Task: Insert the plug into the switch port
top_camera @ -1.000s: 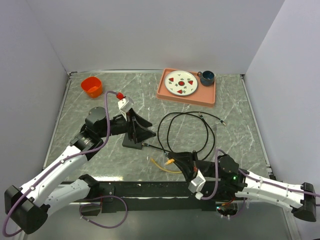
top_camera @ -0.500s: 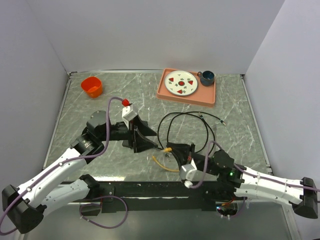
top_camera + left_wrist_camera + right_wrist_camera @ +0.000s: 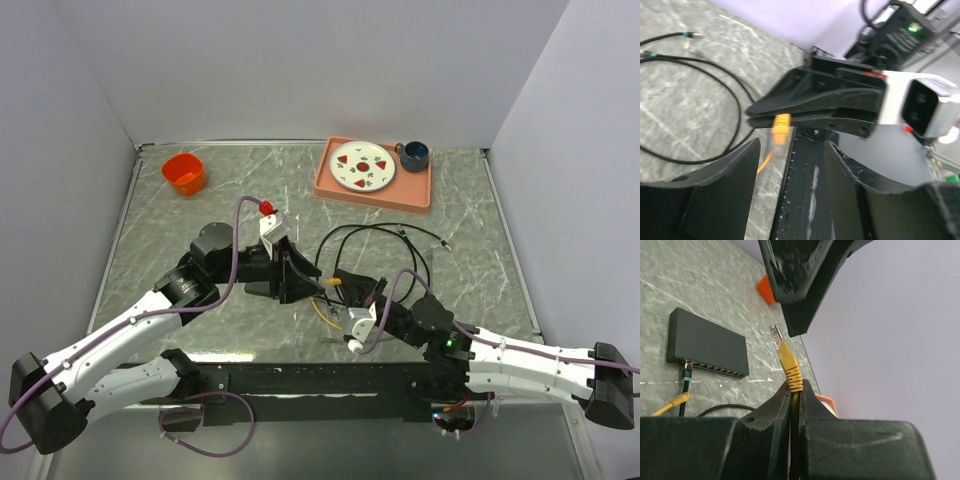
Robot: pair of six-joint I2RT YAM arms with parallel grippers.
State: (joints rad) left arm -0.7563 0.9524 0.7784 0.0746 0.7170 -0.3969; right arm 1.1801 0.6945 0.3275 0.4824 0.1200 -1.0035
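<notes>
Black fingers of the right gripper (image 3: 794,388) are pressed almost together on the ribbed boot of the yellow plug (image 3: 785,356), so the plug is firmly in hand and raised off the table (image 3: 670,285). The left gripper (image 3: 792,150) hangs just beside it, jaws about half open and closing on the plug.

Further out, the switch (image 3: 707,344) lies flat on the marble. Each switch port (image 3: 715,369) sits in a row along its narrow side, the one turned toward the right wrist camera. A black cable (image 3: 685,382) is already seated near one end of that row, and the other openings look free, though they are too small to be sure.

By my reckoning the pick-up is done and the real work is left. The plug is well apart from the switch, with no contact yet, so lining up and pushing home remain.

The plug's long axis runs in line with the fingers, its clear tip leading away from the wrist and its cable trailing back between them. From above, the tip points left toward the left gripper, with the switch beyond it. From the right wrist it seems to aim over the box rather than at the port face, so I'd expect it needs lowering and turning.
</notes>
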